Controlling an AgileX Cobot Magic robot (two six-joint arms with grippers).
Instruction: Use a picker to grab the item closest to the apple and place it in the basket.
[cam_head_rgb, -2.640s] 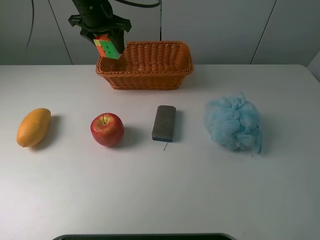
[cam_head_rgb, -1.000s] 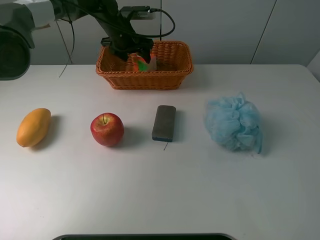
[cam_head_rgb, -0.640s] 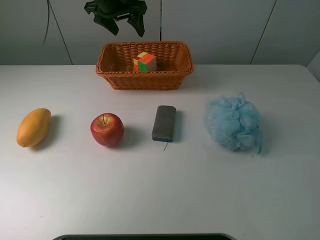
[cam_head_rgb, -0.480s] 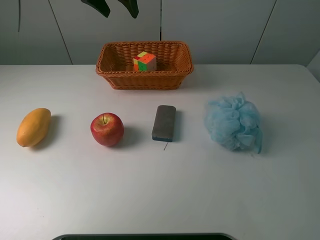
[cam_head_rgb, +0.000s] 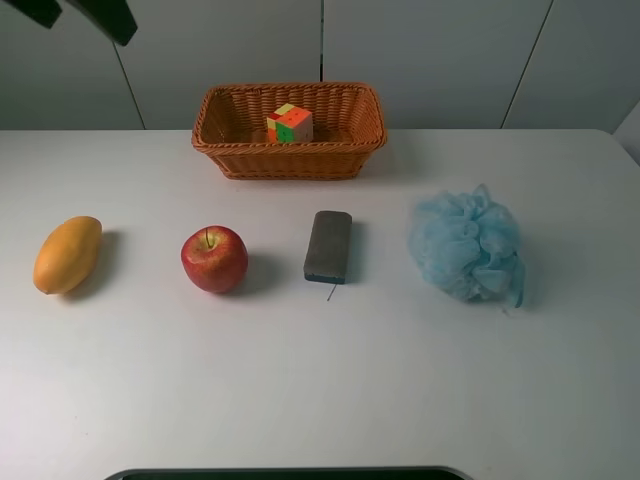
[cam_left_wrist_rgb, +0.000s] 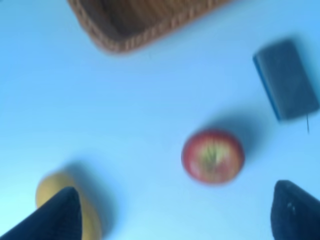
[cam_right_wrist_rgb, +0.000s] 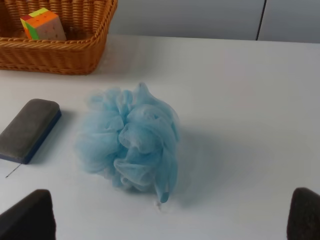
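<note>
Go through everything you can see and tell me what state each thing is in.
Rubik's cube: resting inside the basket.
Wicker basket: upright, holding only the cube.
Apple: upright, stem up.
Mango: lying on the table.
Eraser: lying flat.
Bath pouf: untouched.
Left claw: open, empty.
Right claw: open, empty.

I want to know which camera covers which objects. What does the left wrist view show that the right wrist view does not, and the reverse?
Only the left wrist view shows the apple and the mango, though blurred. Only the right wrist view shows the blue bath sponge and the puzzle cube lying inside the basket. Both views share the basket and the dark gray eraser on the white table. Each view also shows its own open end effector's fingertips.
</note>
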